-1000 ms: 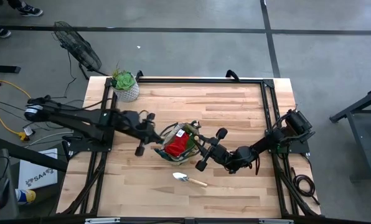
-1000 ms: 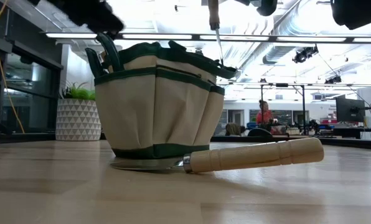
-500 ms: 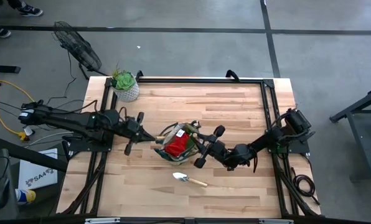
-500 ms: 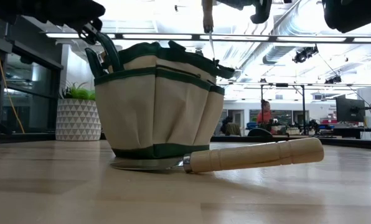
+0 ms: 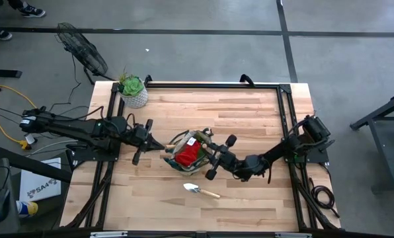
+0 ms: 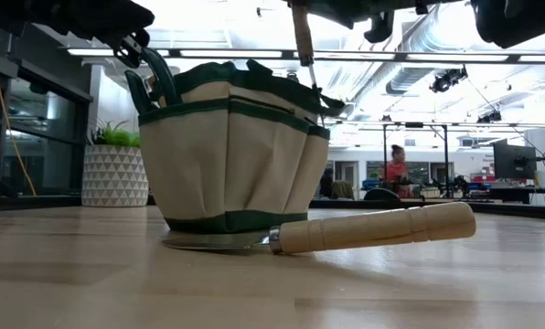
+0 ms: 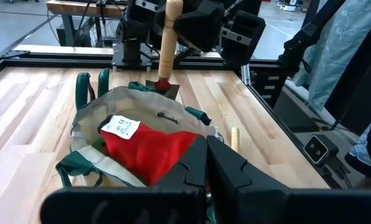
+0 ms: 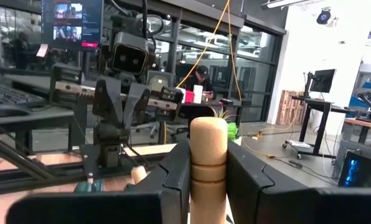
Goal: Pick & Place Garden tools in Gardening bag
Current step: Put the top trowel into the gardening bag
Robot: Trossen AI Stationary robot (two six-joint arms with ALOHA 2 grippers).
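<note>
The right gripper (image 7: 168, 12), fingers clamped on a trowel (image 7: 165, 53) handle, holds its blade at the gardening bag (image 6: 231, 151) rim. Next it likely lowers and lets go; 1 second trowel (image 5: 200, 191) waits on the surface (image 5: 250, 119). The left gripper (image 5: 158, 146), fingers closed and empty, hovers just beside the bag.

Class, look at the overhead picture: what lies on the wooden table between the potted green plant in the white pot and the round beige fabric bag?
Between the potted green plant and the round beige fabric bag the high view shows only the shut left gripper beside the bag; otherwise bare wood.

— What moved in the last second?
— The left gripper (image 5: 158, 147) drew back from the bag (image 5: 187, 151) toward the table's left side. The right gripper (image 5: 209, 149) carried its trowel (image 6: 303, 41) lower, closer over the bag.
</note>
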